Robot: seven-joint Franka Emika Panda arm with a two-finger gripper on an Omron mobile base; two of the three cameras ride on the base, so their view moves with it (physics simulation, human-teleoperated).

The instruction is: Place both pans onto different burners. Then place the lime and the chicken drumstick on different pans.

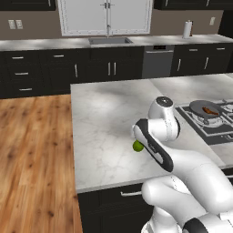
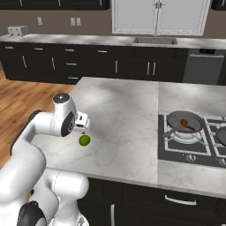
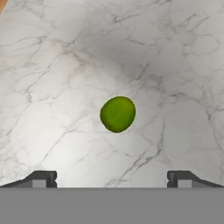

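The lime (image 3: pixel 117 114) lies on the marble island top, bright green and round, also seen as the lime (image 2: pixel 84 140) and lime (image 1: pixel 138 146) near the front edge. My gripper (image 3: pixel 113 179) hangs straight above it, open, its fingertips (image 3: pixel 42 178) wide apart and clear of the fruit. On the cooktop (image 2: pixel 194 150) the grey pan (image 2: pixel 185 120) sits on a burner (image 2: pixel 189 135) with the chicken drumstick (image 2: pixel 188 125) inside it. The darker pan (image 2: pixel 222 135) shows at the right edge, cut off. The grey pan (image 1: pixel 205 109) holds the drumstick (image 1: pixel 210 110).
The island's marble top (image 2: pixel 123 114) stretches bare between the lime and the cooktop. Its front edge runs just below the lime. A back counter with a sink (image 1: pixel 110 40) and dark cabinets lines the far wall. Wood floor (image 1: pixel 32 154) lies to the left.
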